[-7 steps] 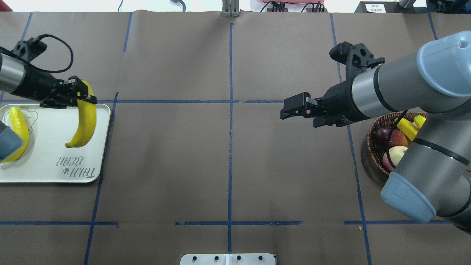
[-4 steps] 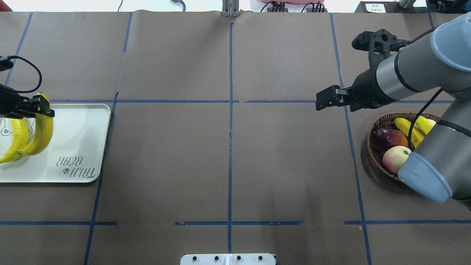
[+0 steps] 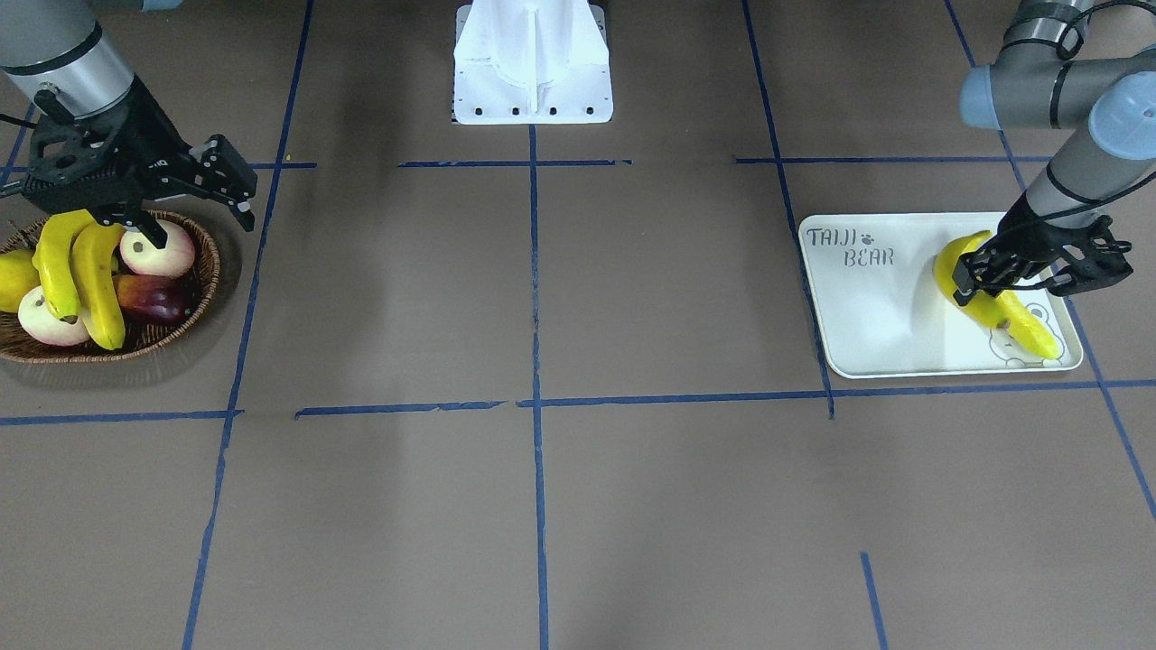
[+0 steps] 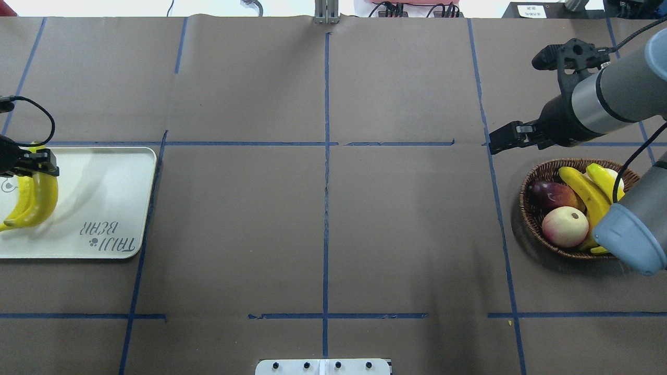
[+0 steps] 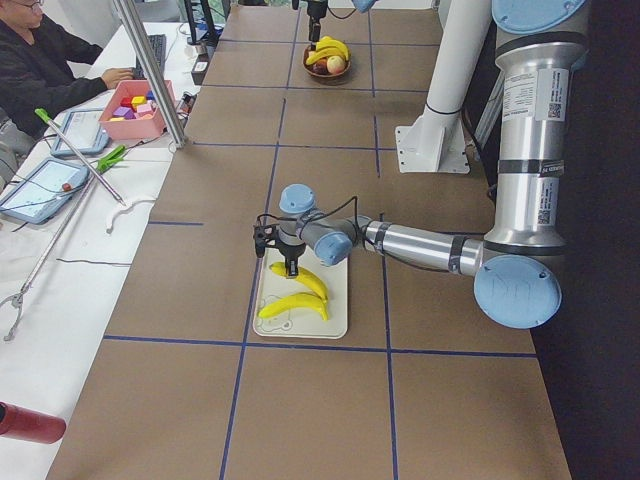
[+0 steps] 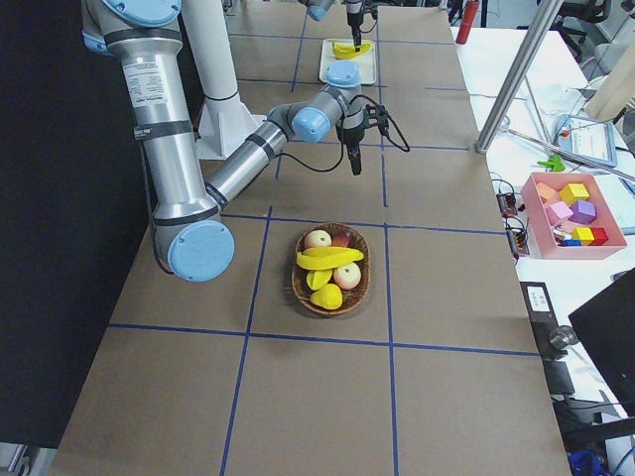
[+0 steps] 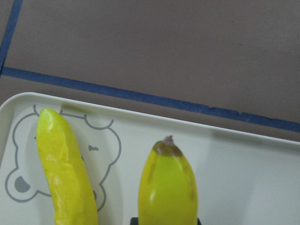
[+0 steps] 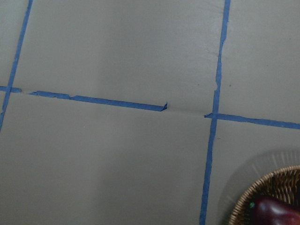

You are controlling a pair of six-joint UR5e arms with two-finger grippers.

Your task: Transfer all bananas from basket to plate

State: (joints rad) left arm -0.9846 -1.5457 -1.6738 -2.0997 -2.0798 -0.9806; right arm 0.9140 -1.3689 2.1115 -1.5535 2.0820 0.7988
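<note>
The off-white plate (image 4: pixel 104 198) (image 3: pixel 867 316) (image 7: pixel 243 178) lies at the table's left end. My left gripper (image 4: pixel 34 161) (image 3: pixel 984 282) is low over it, opening around the top end of a banana (image 4: pixel 44 200) (image 7: pixel 166 187) (image 5: pixel 305 282). A second banana (image 4: pixel 18 205) (image 7: pixel 65 168) (image 3: pixel 1034 334) lies right beside it on the bear drawing. Two more bananas (image 4: pixel 583 190) (image 3: pixel 95 289) rest in the wicker basket (image 4: pixel 526 213) (image 3: pixel 181 325). My right gripper (image 4: pixel 495 146) (image 3: pixel 237 185) hangs open and empty just beyond the basket's far left rim.
The basket also holds a pale apple (image 4: pixel 565 226), a dark red fruit (image 4: pixel 552 194) and a round yellow fruit (image 3: pixel 13 271). Blue tape lines cross the brown table. A person sits at a side desk (image 5: pixel 40 60) with a pink box of blocks (image 6: pixel 571 213).
My left gripper carried the banana leftward and lower, down beside the first banana on the plate. My right arm drew back to the right, to a spot close by the basket.
</note>
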